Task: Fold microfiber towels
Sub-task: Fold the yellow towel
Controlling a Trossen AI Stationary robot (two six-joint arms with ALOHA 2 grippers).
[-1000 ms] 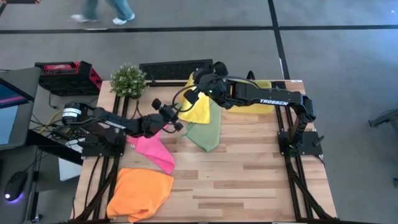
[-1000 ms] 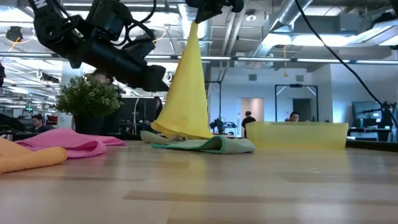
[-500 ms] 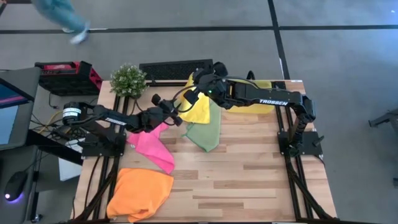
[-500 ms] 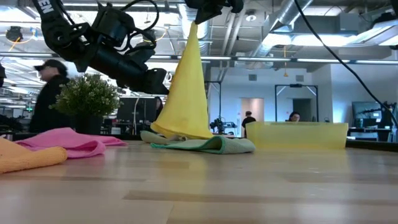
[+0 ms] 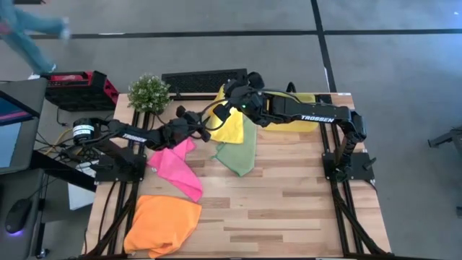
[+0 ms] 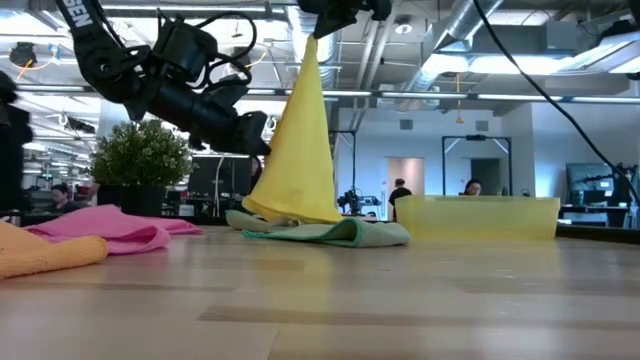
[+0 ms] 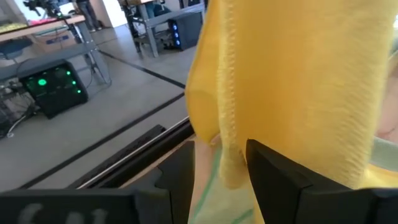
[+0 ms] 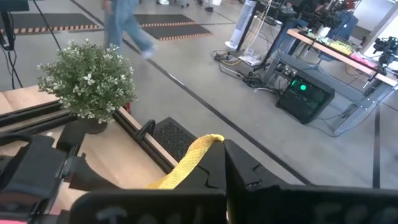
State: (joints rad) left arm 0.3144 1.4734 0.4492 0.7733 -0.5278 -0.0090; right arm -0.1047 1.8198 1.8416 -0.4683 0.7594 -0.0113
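Note:
My right gripper [image 6: 332, 14] is raised high over the far middle of the table, shut on the yellow towel [image 6: 304, 150]. The towel hangs down in a cone, also seen from above [image 5: 231, 127]. Its lower end rests on the green towel [image 5: 238, 153], which lies flat. My left gripper [image 5: 205, 124] is open beside the hanging towel's lower left edge. In its wrist view that edge [image 7: 229, 155] hangs between the two fingers. The pink towel [image 5: 177, 170] and the orange towel [image 5: 163, 224] lie crumpled at the left. My right gripper pinches the yellow towel's top corner [image 8: 200, 148] between its two fingers, which reach in from the table's right, slanting a little down. The towel hangs below it, drawn into a narrow cone, with its bottom [image 6: 290, 212] resting on the green towel. My left gripper has the towel's edge between its open fingers [image 7: 273, 177]; I cannot tell whether they touch it.
A potted plant [image 5: 149, 92] stands at the far left corner. A translucent yellow tray [image 6: 490, 216] sits at the far right. A dark keyboard-like slab [image 5: 195, 78] lies along the far edge. The near right of the wooden table [image 5: 303, 209] is bare.
My left gripper has swung toward the table's far edge and the hanging yellow towel, so the towel's edge now lies between its fingers. My right gripper and the towel have kept still.

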